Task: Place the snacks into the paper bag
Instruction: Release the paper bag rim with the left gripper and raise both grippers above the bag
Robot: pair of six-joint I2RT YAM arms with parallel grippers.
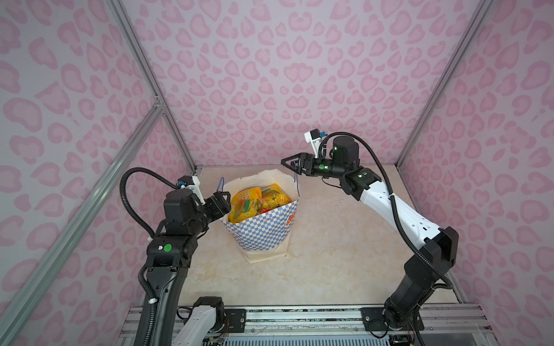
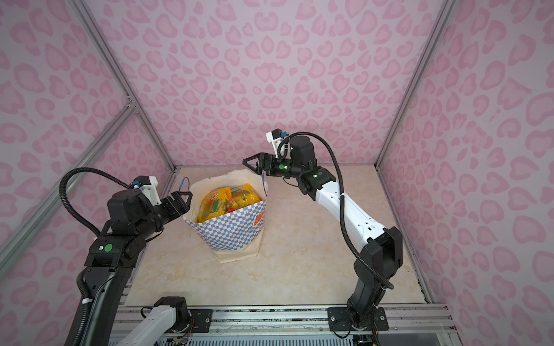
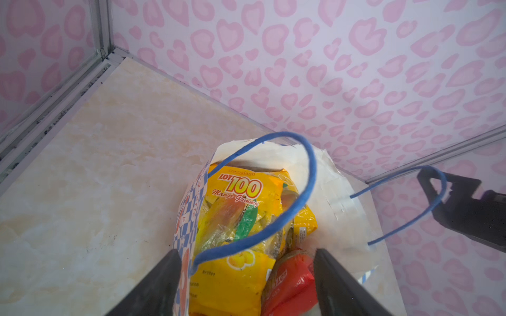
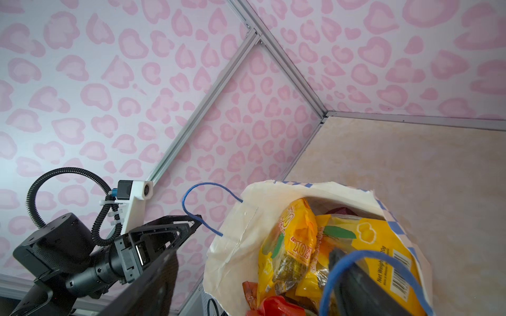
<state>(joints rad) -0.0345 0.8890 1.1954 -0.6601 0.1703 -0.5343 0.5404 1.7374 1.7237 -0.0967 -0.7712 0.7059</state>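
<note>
Snacks (image 1: 257, 203) in paper bag (image 1: 263, 236), blue handle (image 4: 364, 253) looped over right end effector (image 1: 290, 167)

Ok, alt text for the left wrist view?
An open white paper bag stuffed with snacks, among them a yellow mango gummy packet and a red packet. The left gripper's fingers stand apart at its near edge, a blue cord handle looping before the packets.

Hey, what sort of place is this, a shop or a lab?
Probably a robot test cell: left arm and right arm bolted to a metal rail, pink patterned wall panels in aluminium framing around a marbled tabletop.
</note>
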